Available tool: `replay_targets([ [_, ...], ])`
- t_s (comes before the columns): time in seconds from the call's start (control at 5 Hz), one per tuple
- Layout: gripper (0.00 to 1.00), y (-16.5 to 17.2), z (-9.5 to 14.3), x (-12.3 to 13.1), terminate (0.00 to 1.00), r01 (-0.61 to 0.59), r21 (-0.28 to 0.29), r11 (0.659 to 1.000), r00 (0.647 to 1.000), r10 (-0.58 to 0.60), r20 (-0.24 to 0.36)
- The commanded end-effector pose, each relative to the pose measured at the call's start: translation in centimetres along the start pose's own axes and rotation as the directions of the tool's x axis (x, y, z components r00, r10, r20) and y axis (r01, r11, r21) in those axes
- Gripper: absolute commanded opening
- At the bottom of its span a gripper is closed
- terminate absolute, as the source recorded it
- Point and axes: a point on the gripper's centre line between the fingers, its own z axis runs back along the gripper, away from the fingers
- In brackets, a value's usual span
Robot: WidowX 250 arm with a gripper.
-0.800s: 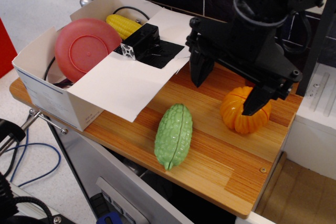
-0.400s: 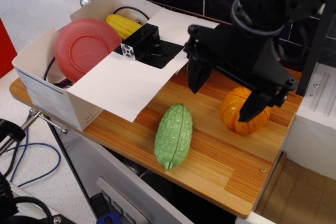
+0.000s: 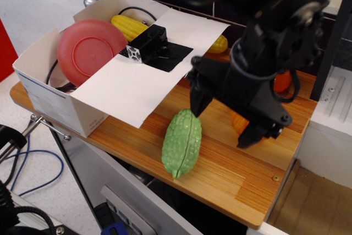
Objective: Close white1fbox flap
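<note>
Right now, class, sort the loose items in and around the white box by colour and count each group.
Yellow: 2, the corn cob and the yellow piece
Orange: 2, the pumpkin and the red-orange item behind it
Green: 1, the bitter gourd
Pink-red: 1, the plate
Black: 1, the block
Total: 7

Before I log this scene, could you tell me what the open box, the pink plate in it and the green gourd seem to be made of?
The box looks like thin matte white cardboard: crisp folds, flat flap. The pink plate seems smooth plastic with a dull sheen. The green gourd looks glossy and bumpy, probably plastic or glazed ceramic; I cannot tell which.
</note>
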Motion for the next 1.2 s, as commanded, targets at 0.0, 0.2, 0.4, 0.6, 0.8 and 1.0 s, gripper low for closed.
replay_targets([
  [0.0,1.00,1.6,-1.3,-0.4,0.00,-0.007,-0.001,1.000,1.000,0.007,0.023],
  [0.2,1.00,2.5,-1.8,-1.2,0.00,-0.021,0.021,1.000,0.999,0.021,0.025],
  [0.4,1.00,3.1,-2.0,-1.6,0.00,-0.013,0.043,0.999,1.000,0.013,0.017],
  [0.6,1.00,3.6,-1.4,-1.4,0.00,0.016,0.074,0.997,1.000,-0.016,-0.006],
  [0.8,1.00,4.1,-1.1,-1.1,0.00,0.035,0.099,0.994,0.999,-0.033,-0.018],
  [1.0,1.00,5.1,0.0,-0.7,0.00,0.064,0.141,0.988,0.998,-0.060,-0.031],
])
